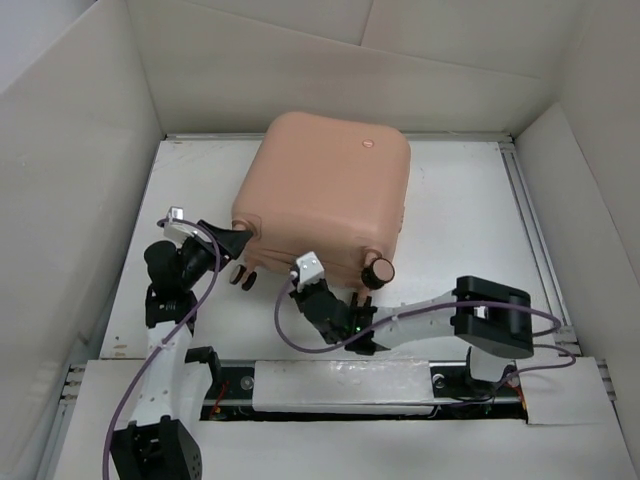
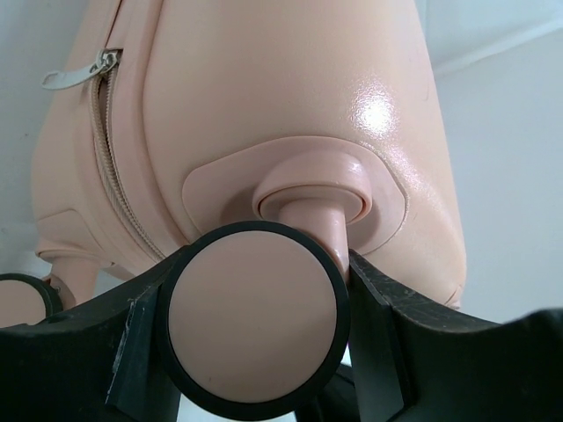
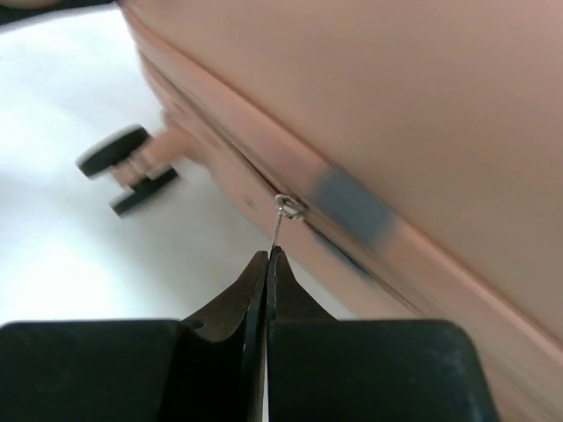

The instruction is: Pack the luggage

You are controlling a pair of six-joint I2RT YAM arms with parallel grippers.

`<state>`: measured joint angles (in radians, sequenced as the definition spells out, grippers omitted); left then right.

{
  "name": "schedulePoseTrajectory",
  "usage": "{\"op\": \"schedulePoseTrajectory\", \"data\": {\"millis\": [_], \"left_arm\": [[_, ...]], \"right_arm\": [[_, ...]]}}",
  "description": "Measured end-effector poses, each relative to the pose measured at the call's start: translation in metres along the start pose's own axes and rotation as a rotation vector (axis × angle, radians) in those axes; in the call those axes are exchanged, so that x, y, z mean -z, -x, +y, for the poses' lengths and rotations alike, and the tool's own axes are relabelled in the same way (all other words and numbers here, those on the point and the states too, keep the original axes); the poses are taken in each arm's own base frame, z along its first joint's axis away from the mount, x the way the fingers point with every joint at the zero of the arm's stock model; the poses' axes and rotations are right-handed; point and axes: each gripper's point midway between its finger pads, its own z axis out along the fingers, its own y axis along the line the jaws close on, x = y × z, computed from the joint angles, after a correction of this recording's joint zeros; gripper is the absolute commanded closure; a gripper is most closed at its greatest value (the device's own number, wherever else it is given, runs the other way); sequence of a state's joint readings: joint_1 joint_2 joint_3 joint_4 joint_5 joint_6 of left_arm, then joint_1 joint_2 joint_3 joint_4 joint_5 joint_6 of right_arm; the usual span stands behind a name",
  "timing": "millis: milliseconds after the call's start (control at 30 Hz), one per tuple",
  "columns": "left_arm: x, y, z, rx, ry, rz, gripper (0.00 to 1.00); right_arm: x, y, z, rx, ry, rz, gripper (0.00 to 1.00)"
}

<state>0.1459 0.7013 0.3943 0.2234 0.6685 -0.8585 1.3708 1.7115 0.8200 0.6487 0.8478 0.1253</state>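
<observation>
The peach-pink luggage (image 1: pixel 325 190) lies flat and closed on the white table, wheels toward me. My left gripper (image 1: pixel 243 243) is at its near-left corner, its black fingers (image 2: pixel 413 325) closed on either side of a pink-and-black caster wheel (image 2: pixel 255 321) and its stem. My right gripper (image 1: pixel 303 287) is at the near edge of the luggage (image 3: pixel 422 114), shut on the thin metal zipper pull (image 3: pixel 277 229), which runs from the fingertips up to the slider on the zipper seam. A second zipper pull (image 2: pixel 75 77) hangs on the side seam.
Another caster wheel (image 1: pixel 379 271) sticks out at the near-right corner, beside the right arm. Two more wheels (image 3: pixel 123 163) show left of the right gripper. White walls (image 1: pixel 70 150) box in the table on three sides. A rail (image 1: pixel 530 220) runs along the table's right edge.
</observation>
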Motion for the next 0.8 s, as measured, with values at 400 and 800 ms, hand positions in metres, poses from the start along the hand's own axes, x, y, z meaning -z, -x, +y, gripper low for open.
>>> {"op": "schedulePoseTrajectory", "data": {"millis": [400, 800], "left_arm": [[0.014, -0.008, -0.006, 0.057, -0.014, -0.013, 1.0], [0.032, -0.022, -0.007, 0.026, 0.016, 0.0, 0.97]], "right_arm": [[-0.106, 0.027, 0.112, -0.153, 0.597, 0.068, 1.0], [-0.068, 0.021, 0.131, -0.309, 0.791, 0.111, 0.32]]}}
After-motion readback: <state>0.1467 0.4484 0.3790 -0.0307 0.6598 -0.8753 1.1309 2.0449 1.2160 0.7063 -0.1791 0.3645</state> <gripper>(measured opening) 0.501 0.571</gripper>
